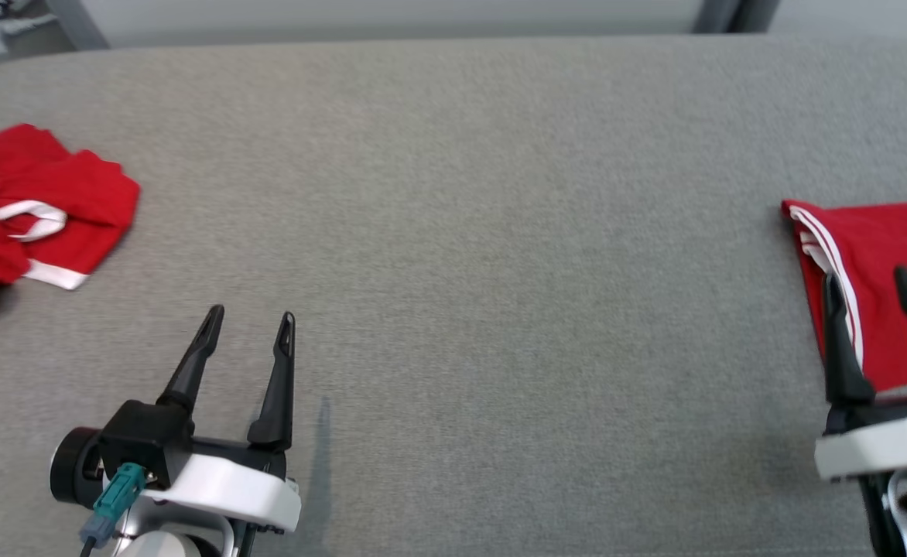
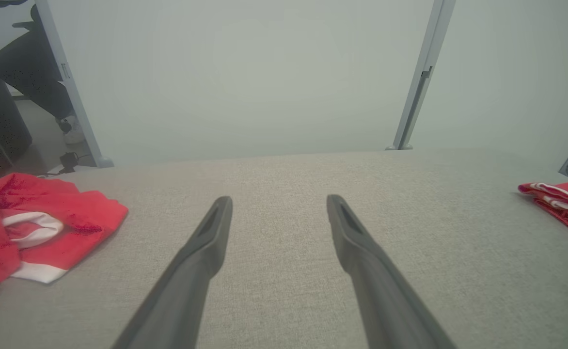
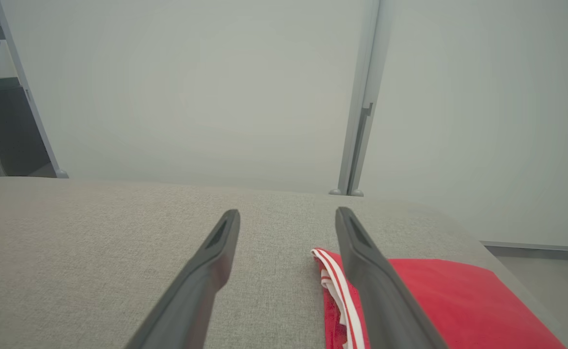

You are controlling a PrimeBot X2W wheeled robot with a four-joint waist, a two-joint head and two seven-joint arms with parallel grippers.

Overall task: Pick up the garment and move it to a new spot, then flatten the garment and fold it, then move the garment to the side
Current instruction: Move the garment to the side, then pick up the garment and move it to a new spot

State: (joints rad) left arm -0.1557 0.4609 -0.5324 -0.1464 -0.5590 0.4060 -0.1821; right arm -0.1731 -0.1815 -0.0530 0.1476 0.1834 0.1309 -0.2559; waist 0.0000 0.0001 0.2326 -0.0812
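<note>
While both arms hang low over the grey cloth-covered table (image 1: pixel 461 232), I see two red garments with white trim. A crumpled garment (image 1: pixel 35 209) lies bunched at the table's far left, well apart from the left gripper (image 1: pixel 252 313), whose two dark fingers stand spread wide with nothing between them. A folded garment (image 1: pixel 879 271) lies flat at the far right. The right gripper (image 1: pixel 867 275) sits over its near left edge, fingers likewise spread and holding nothing. Those fingers do not touch the cloth.

I judge the crumpled piece to be the one needing work. It looks light, limp and thin, so it will likely sag and drag rather than keep its shape, and a pinch may catch several layers at once. The white-banded hem facing the table's middle looks the firmest place to grip.

Between the two garments the tabletop is bare and broad, good room for spreading. The crumpled heap runs past the head view's left border, so I cannot see how close the table edge is there. The folded piece lies near the right edge.
</note>
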